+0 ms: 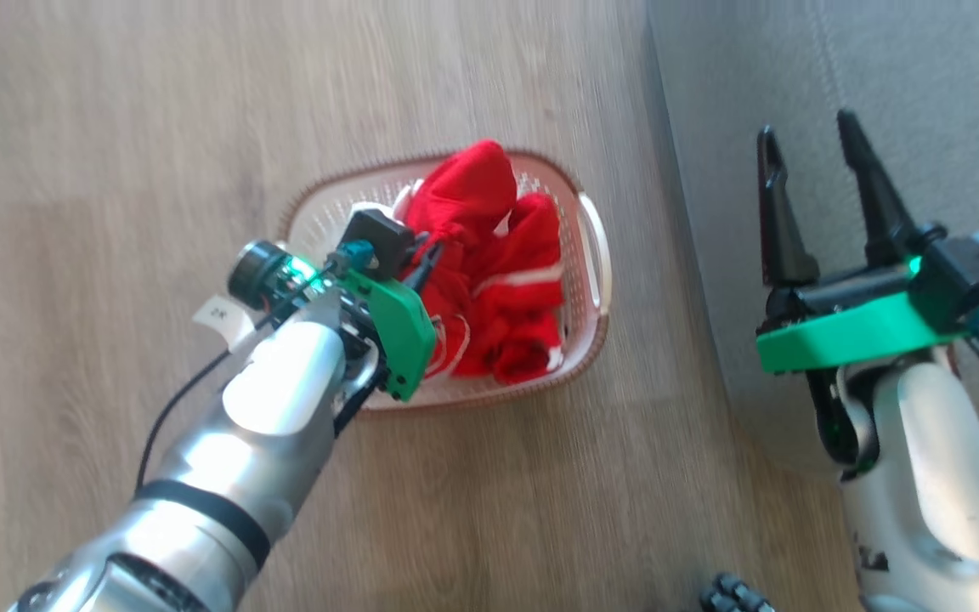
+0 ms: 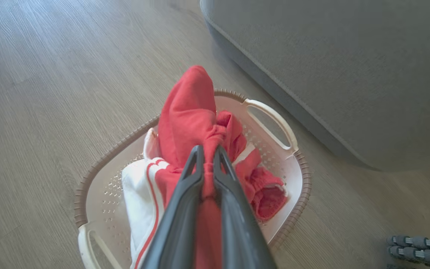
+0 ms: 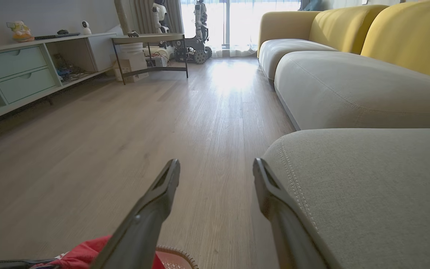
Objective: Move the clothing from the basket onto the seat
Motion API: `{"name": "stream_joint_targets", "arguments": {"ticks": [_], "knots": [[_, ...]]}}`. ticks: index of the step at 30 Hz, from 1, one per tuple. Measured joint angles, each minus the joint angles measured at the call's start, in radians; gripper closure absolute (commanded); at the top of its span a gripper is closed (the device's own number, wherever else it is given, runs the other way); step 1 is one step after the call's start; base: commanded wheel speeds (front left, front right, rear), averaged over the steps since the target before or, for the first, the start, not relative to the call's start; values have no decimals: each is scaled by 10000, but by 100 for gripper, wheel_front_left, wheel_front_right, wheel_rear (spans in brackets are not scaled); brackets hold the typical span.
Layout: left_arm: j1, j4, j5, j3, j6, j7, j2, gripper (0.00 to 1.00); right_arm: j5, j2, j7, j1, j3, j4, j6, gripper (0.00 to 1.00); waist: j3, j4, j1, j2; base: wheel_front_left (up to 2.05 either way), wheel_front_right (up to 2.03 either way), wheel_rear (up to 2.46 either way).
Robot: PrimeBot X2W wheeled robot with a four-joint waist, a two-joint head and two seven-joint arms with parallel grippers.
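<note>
The white basket (image 1: 593,255) with a brown rim stands on the wood floor left of the grey seat (image 1: 906,102). Red clothing (image 1: 489,263) with white stripes is bunched inside it. My left gripper (image 2: 208,153) is shut on a fold of the red clothing (image 2: 190,116), which rises in a peak above the basket (image 2: 297,175); a white panel (image 2: 138,194) hangs at its side. My right gripper (image 1: 808,140) is open and empty over the seat's edge. In the right wrist view my right gripper (image 3: 217,166) spreads its fingers beside the seat (image 3: 368,194), with clothing (image 3: 84,256) at the bottom edge.
The seat (image 2: 349,63) lies close to the basket's right side. A second grey cushion (image 3: 349,89) and yellow backrests (image 3: 405,33) stretch beyond. A low cabinet (image 3: 17,71) and a table (image 3: 149,41) stand far across the floor. A robot wheel (image 2: 420,246) shows nearby.
</note>
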Motion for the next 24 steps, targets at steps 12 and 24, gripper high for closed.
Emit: {"name": "stream_joint_targets", "arguments": {"ticks": [12,24], "knots": [[642,-1319,-988,-161,167,-249,-21,100,65,-232,2,908,46,347,0,0,-1850,438,0,0,0,0,0],[775,-3356,-1446,-100,545,56,196,100,608,-295,238,1866,414,462,0,0,-3437,919,0,0,0,0,0]]}}
